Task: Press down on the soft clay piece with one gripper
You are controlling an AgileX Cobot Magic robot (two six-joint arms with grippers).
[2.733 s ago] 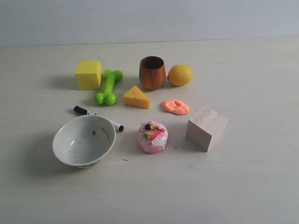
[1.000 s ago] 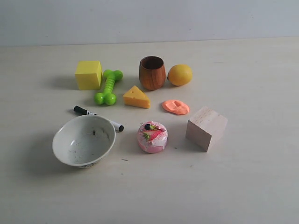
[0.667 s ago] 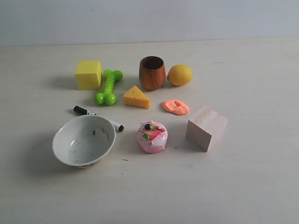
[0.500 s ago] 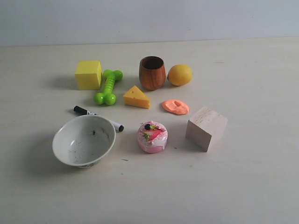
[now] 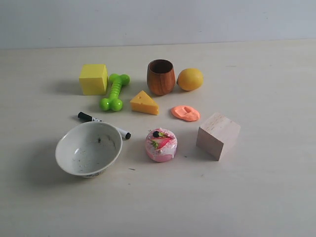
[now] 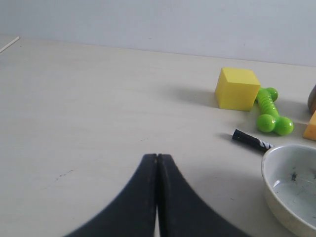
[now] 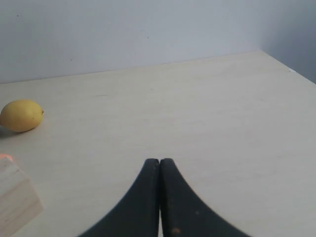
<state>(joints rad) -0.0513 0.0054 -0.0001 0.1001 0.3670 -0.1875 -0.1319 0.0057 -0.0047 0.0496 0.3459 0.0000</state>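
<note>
Tabletop (image 5: 266, 197), pale and wood-grained, is carrying everything, and the brown wooden cup (image 5: 161, 77) at the back of the group is serving as the marker for the rest.

The left claw (image 6: 157, 157) is hanging over bare table with its two black fingers pressed together, well apart from the cup on the cup's left. The right claw (image 7: 159, 161) is doing the same on the cup's right, fingers likewise pressed tight with nothing between them.

A white bowl (image 5: 89, 148) is sitting well in front of the cup and to its left. A pale wooden block (image 5: 218, 136) is resting in front of the cup and to its right. A yellow cube (image 5: 93, 79) is standing level with the cup, off to its left. A pink cake (image 5: 161, 144) is sitting straight in front of the cup. A green bone-shaped toy (image 5: 115, 92) is lying between cup and cube. A lemon (image 5: 190, 79) is sitting just beside the cup on its right. A cheese wedge (image 5: 144, 103) is lying just in front of the cup, slightly left. The clay piece (image 5: 185, 113), salmon-orange, flat and dented on top, is lying near the cup, in front and to the right, untouched by either claw. A black-and-white marker (image 5: 103, 125) is lying in front-left of the cup, against the bowl's far rim.
</note>
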